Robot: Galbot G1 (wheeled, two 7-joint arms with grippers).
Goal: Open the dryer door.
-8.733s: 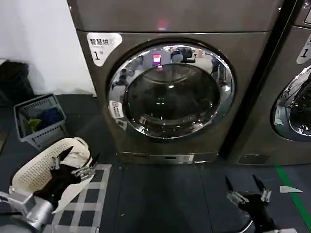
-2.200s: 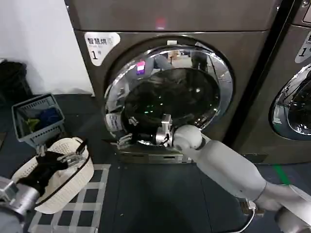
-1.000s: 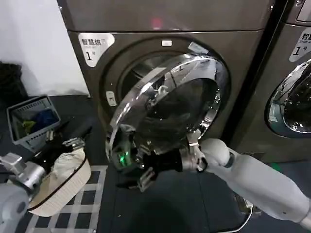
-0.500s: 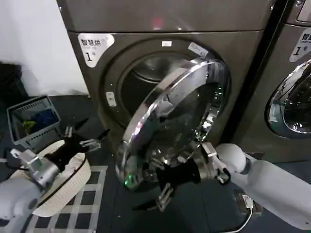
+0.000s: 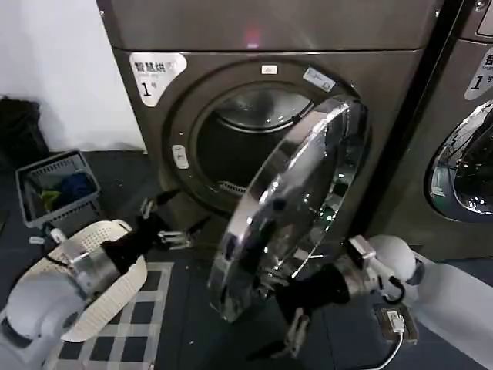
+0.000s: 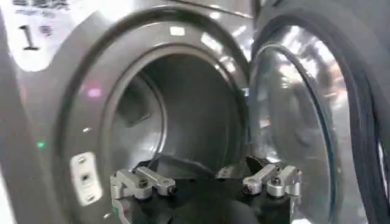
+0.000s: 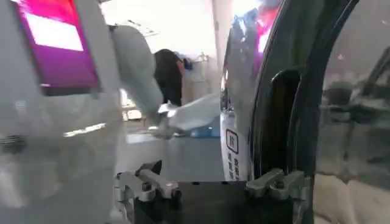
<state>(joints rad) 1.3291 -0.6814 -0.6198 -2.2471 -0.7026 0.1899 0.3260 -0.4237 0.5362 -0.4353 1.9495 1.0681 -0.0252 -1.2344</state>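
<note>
The dryer door (image 5: 296,204), a round porthole with a wide chrome ring and dark glass, stands swung far out on its right-hand hinge. The drum mouth (image 5: 246,142) is uncovered. My right gripper (image 5: 282,344) hangs open at the door's lower rim, with the rim between its fingers. In the right wrist view the right gripper (image 7: 210,184) faces the door's mirrored outer face (image 7: 67,122) at close range. My left gripper (image 5: 170,220) is open at the lower left of the drum mouth. The left wrist view has the left gripper (image 6: 207,178) looking into the drum (image 6: 177,115), with the door (image 6: 304,122) beside it.
A white perforated laundry basket (image 5: 108,304) sits on a checked mat (image 5: 158,324) under my left arm. A grey crate (image 5: 54,189) with clothes stands farther left. A second machine (image 5: 462,154) is close on the right. A plug and cable (image 5: 394,321) lie on the floor.
The door has swung farther out and to the right. My right gripper has gone outward with its lower rim. My left gripper has come up toward the drum mouth.
</note>
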